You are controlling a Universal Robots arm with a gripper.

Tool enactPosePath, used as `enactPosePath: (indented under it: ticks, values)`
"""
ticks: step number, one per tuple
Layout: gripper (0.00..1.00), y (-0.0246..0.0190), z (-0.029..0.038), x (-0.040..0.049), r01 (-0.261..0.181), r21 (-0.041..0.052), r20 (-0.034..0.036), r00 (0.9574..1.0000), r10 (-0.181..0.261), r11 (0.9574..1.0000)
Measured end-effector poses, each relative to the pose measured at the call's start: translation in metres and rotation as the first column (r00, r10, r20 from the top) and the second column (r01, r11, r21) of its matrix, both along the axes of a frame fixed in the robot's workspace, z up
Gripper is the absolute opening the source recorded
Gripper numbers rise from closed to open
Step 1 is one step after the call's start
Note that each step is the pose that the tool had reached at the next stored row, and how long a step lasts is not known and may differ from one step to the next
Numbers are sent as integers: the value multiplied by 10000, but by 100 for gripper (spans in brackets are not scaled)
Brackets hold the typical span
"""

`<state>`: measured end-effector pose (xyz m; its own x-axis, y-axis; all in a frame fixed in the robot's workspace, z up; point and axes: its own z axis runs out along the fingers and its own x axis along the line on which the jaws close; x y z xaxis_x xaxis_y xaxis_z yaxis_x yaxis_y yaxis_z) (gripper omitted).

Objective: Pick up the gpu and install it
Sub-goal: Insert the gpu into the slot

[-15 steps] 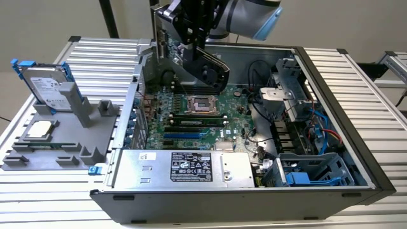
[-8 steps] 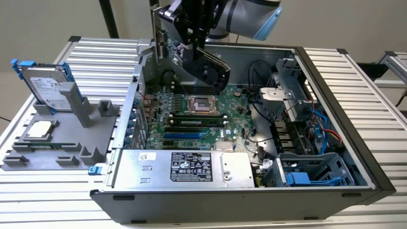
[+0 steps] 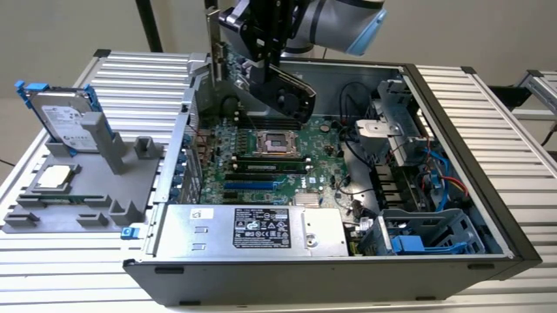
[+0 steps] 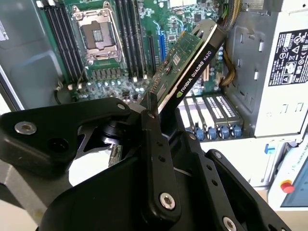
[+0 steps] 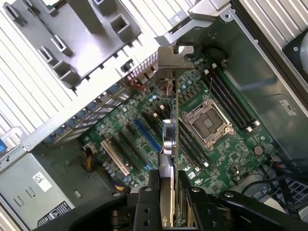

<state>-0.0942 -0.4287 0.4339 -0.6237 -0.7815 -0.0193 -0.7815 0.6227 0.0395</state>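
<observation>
**Claw grips the gpu in the air over the open case**

In the exterior view, the claw point(image 3: 261, 62) is clamped on the gpu point(image 3: 291, 94). The gpu hangs tilted above the far part of the open computer case point(image 3: 448, 124), over the motherboard point(image 3: 261, 163) and clear of it. On the counter point(image 3: 487, 85), at the exterior view's left, a gray holder point(image 3: 130, 163) carries a hard drive point(image 3: 62, 120) standing upright and a CPU chip point(image 3: 54, 177) lying flat.

In the second wrist view, the claw point(image 4: 150, 108) pinches the near end of the gpu point(image 4: 190, 72). Its green back and black edge slant out over the board, with the CPU socket point(image 4: 96, 36) below.

In the first wrist view, the gpu point(image 5: 168, 134) is seen edge-on in the claw point(image 5: 166, 180). Its silver bracket point(image 5: 169, 62) points toward the case's slotted rear wall, and a blue slot point(image 5: 147, 134) lies on the board beneath.
</observation>
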Motion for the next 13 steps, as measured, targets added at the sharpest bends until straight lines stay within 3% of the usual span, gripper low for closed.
enactPosePath:
  ticks: [13]
  values:
    - [0, 0, 0, 0, -505, 0, -1, 9987, 505, 9987]
